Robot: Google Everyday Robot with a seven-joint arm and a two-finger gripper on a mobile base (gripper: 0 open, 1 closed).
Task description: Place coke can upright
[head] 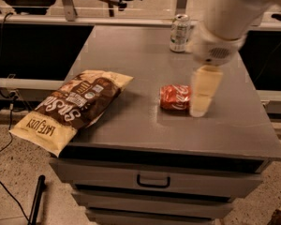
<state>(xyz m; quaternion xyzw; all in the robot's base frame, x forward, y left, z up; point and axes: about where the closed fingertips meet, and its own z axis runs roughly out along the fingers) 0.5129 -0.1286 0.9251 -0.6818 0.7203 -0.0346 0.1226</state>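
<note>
One gripper (202, 97), mine, hung at the right end of the coke can (174, 98). Its pale yellow tip sat over the grey cabinet top (131, 50) and hid that end of the can from the camera. Whether it was wide or narrow I could not tell. Whether it was touching the can or not, the blur there left me unsure. My white arm (225, 22) rose from it, up and to the right of the coke can, and ran out of the top of the view.

The coke can lay on its side, red with white script, its length running left to right. It rested right of the middle of the cabinet top. Behind the coke can, near the far edge, a silver-green can (180, 33) stood upright, well apart from it. Left of the coke can a brown and yellow chip bag (72, 108) lay flat, its lower corner hanging past the front-left edge. Below the coke can, on the cabinet's front, a drawer (107, 177) showed a dark handle (153, 181).
</note>
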